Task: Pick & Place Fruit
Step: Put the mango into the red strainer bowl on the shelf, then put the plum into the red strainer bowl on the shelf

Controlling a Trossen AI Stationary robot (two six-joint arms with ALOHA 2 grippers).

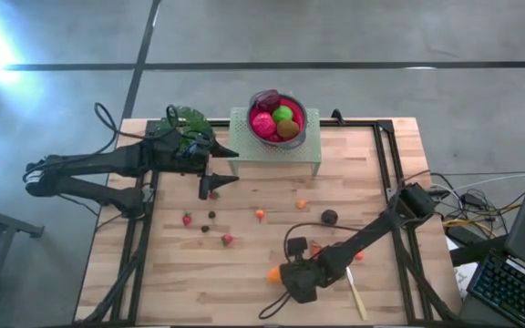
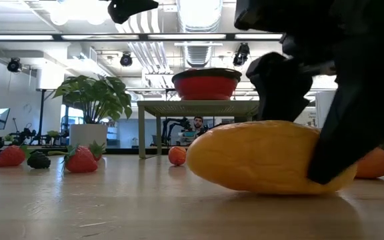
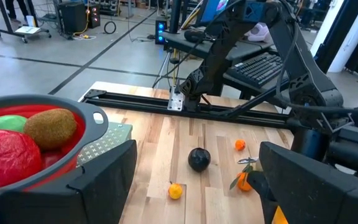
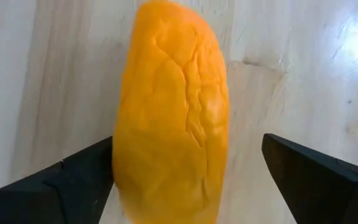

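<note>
An orange oval fruit (image 4: 173,112) lies on its long side on the wooden table (image 1: 171,273) near the front edge, also large in the low view (image 2: 259,157). My right gripper (image 1: 281,276) points steeply down over it, open, one finger on each side of the oval. My left gripper (image 3: 194,180) hangs open and holds nothing, raised above the table beside the bowl's stand (image 1: 276,150). The red bowl (image 1: 278,118) on the stand holds pink, green and brown fruit. More small fruit lies loose on the table: strawberries (image 1: 187,219), a dark oval (image 1: 329,217), small orange berries (image 1: 260,215). My right gripper comes at the orange oval from above, its fingers across the oval's width. One finger (image 4: 73,180) stands right against the oval's long side (image 4: 120,168); whether it touches I cannot tell. The other finger (image 4: 316,180) is plainly apart. The oval rests on the table.
A leafy potted plant (image 1: 185,123) stands at the back left, close behind my left arm. A slim pale utensil (image 1: 356,293) lies beside my right arm. Black rails (image 1: 386,173) run along the table's sides. Bare wood lies at the front left.
</note>
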